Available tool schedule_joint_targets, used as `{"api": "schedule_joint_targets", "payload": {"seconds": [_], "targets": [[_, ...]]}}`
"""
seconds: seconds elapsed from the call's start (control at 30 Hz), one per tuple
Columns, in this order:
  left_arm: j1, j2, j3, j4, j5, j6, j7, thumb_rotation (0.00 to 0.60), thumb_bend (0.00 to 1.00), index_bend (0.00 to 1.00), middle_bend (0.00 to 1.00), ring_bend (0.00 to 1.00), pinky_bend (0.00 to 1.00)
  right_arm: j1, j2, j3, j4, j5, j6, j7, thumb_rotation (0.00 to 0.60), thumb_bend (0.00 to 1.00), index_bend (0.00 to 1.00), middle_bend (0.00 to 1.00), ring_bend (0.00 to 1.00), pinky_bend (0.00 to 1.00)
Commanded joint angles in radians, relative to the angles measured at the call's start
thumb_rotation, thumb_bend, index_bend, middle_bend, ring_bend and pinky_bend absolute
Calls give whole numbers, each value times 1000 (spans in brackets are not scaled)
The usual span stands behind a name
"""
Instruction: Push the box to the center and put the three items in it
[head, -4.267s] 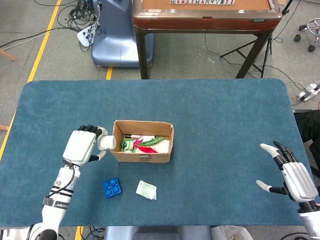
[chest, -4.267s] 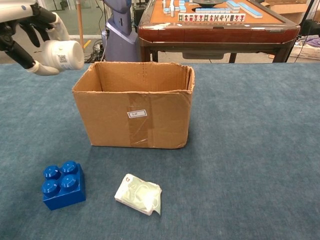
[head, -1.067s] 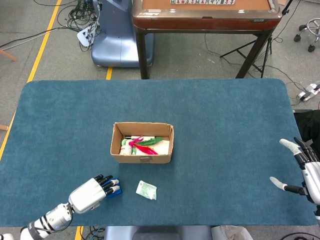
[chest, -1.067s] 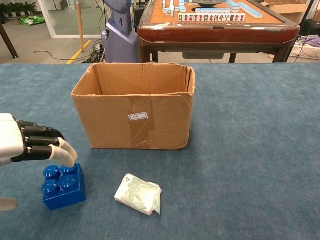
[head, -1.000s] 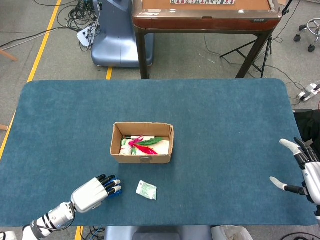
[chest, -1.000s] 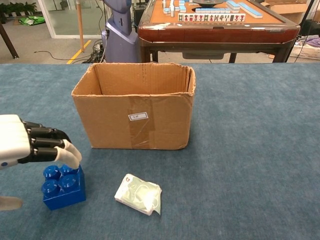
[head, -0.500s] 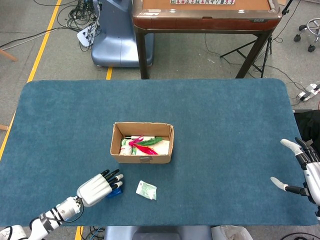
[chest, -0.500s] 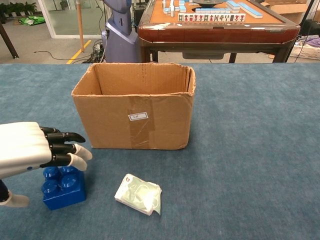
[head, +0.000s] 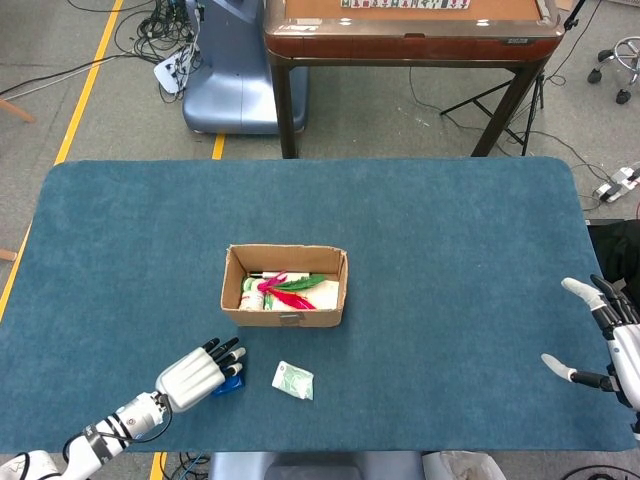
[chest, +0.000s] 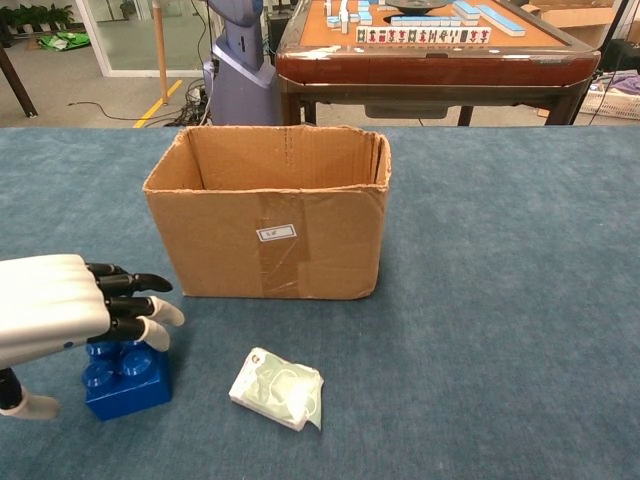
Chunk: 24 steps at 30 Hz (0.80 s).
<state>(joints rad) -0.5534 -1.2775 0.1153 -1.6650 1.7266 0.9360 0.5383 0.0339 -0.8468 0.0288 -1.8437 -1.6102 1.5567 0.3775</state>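
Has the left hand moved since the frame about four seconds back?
Yes. The left hand was beside the cardboard box's left wall; it now hovers nearer the table's front edge, over the blue brick.

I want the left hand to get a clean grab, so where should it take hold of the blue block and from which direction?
Likely from above: the blue block sits flat, studs up. Pinch its two smooth opposite side walls, below the studs, as the left hand hovers over it.

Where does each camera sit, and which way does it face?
Head view: high up, looking steeply down on the table; shows the left hand and right hand.
Chest view: low, near the table's near edge, looking forward across it at the box; shows only the left hand.
Shared: box, blue block, packet, left hand.
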Motion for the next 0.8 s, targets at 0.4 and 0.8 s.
{"api": "schedule_joint_targets", "payload": {"seconds": [0.4, 0.8], "targets": [[7, -17, 9, 17, -16, 7, 11, 600, 95, 394, 291, 57, 195, 0, 1, 2, 2, 1, 0, 6, 600, 34, 145, 185, 31, 107], [31, 38, 5, -60, 4, 99, -20, 600, 95, 470, 392, 116, 195, 1, 1, 2, 3, 2, -4, 9, 600, 34, 145, 185, 31, 107]]}}
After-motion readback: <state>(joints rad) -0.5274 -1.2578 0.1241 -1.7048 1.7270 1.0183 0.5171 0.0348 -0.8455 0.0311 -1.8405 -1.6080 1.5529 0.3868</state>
